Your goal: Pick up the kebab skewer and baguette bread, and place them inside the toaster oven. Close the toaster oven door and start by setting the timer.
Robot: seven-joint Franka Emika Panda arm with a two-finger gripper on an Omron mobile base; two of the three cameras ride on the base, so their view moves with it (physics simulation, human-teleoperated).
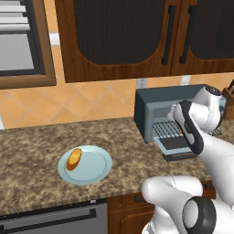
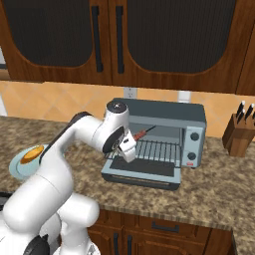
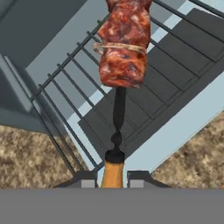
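One baguette bread point(image 1: 74, 159) on plate point(image 1: 98, 171).

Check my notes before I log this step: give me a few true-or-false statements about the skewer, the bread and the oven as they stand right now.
1. The gripper is shut on the kebab skewer. True.
2. The baguette bread already lies on the oven rack. False: it lies on the plate on the counter.
3. The toaster oven door is folded down, open. True.
4. The skewer lies flat on the counter beside the plate. False: it is held in front of the toaster oven, above the wire rack.
5. A knife block stands to the right of the oven in the right base view. True.
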